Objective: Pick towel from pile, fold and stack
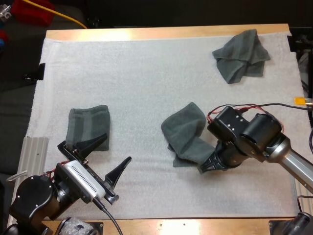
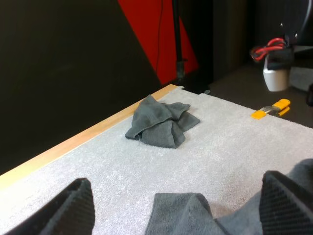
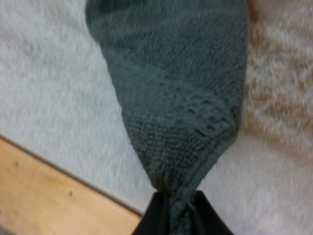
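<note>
**A:** Right gripper (image 1: 203, 169) first: what are its fingers doing?

**B:** They are clamped tight on a corner of the middle towel (image 1: 186, 132). In the right wrist view the two black fingers (image 3: 154, 221) pinch the cloth (image 3: 171, 98) into a narrow point. The towel fans out from there over the mat (image 3: 49, 73), with the desk's wooden edge (image 3: 49, 196) showing beside it.

**A:** Where does that towel lie?

**B:** It lies about the middle of the mat (image 1: 146, 73), a little towards its right edge. It is rumpled and partly lapped over itself. The pinched corner is the one nearest the mat's near edge.

**A:** And the left gripper (image 1: 108, 157)?

**B:** Its fingers are spread wide and hold nothing, close to the mat's near left corner. One fingertip reaches over the near edge of the folded towel (image 1: 89, 126), which lies flat by the mat's left edge. I cannot tell whether they touch.

**A:** Anything farther out?

**B:** A crumpled towel (image 1: 242, 56) sits in the mat's far right corner, well apart from the other two. The left wrist view shows it (image 2: 161, 122) just inside the desk's far edge (image 2: 73, 144).
</note>
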Robot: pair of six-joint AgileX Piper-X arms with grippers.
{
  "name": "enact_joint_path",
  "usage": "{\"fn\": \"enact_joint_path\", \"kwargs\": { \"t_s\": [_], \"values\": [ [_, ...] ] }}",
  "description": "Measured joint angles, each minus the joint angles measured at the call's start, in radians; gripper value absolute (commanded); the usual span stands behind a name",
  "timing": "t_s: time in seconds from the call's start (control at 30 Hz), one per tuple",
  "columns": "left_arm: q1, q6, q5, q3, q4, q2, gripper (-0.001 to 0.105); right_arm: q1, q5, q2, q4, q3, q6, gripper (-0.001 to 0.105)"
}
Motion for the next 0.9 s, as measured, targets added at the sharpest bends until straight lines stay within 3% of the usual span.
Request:
{"fn": "enact_joint_path", "kwargs": {
  "t_s": [0.17,0.27,0.33,0.37,0.43,0.5,0.73,0.9],
  "values": [
    [0.000,0.000,0.000,0.000,0.000,0.000,0.067,0.000,0.042,0.000,-0.040,0.000,0.023,0.003],
    [0.000,0.000,0.000,0.000,0.000,0.000,0.067,0.000,0.107,0.000,-0.069,0.000,0.077,0.014],
    [0.000,0.000,0.000,0.000,0.000,0.000,0.067,0.000,0.133,0.000,-0.088,0.000,0.093,0.037],
    [0.000,0.000,0.000,0.000,0.000,0.000,0.067,0.000,0.146,0.000,-0.096,0.000,0.097,0.043],
    [0.000,0.000,0.000,0.000,0.000,0.000,0.067,0.000,0.168,0.000,-0.112,0.000,0.104,0.069],
    [0.000,0.000,0.000,0.000,0.000,0.000,0.067,0.000,0.178,0.000,-0.122,0.000,0.105,0.082],
    [0.000,0.000,0.000,0.000,0.000,0.000,0.067,-0.005,0.233,0.000,-0.185,0.000,0.105,0.078],
    [0.000,0.000,0.000,0.000,0.000,0.000,0.067,-0.064,0.148,0.008,-0.304,0.000,0.098,0.078]
  ]
}}
